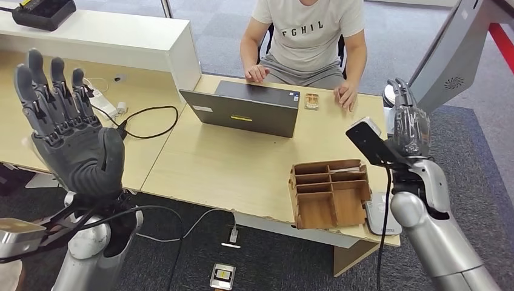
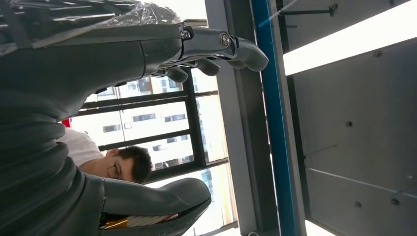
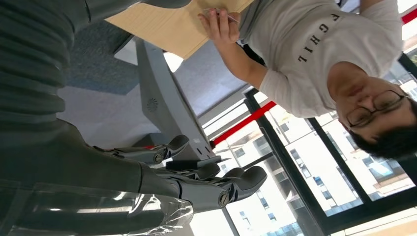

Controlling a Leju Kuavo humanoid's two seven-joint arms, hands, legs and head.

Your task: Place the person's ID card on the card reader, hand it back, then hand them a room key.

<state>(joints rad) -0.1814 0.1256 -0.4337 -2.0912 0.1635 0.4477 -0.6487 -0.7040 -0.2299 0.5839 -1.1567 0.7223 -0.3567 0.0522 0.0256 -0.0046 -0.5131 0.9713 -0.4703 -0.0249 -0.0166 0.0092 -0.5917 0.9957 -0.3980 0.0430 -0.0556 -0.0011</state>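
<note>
My left hand point(image 1: 66, 130) is raised over the left desk, upright, fingers spread, holding nothing; the left wrist view shows its fingers point(image 2: 221, 46) apart against the ceiling. My right hand point(image 1: 411, 124) is lifted above the desk's right edge, fingers pointing up and empty point(image 3: 147, 182). A person point(image 1: 309, 36) sits across the desk with both hands resting on it. Their nearer hand point(image 1: 347, 96) rests loosely curled, and I cannot tell whether a card is under it. A flat grey card reader point(image 1: 380, 215) lies at the desk's front right corner.
An open grey laptop point(image 1: 245, 109) stands mid-desk with a small tan object point(image 1: 312, 101) beside it. A wooden compartment box point(image 1: 330, 194) sits left of the reader. Cables point(image 1: 145, 121) lie on the left desk, and a small device point(image 1: 222, 276) lies on the floor.
</note>
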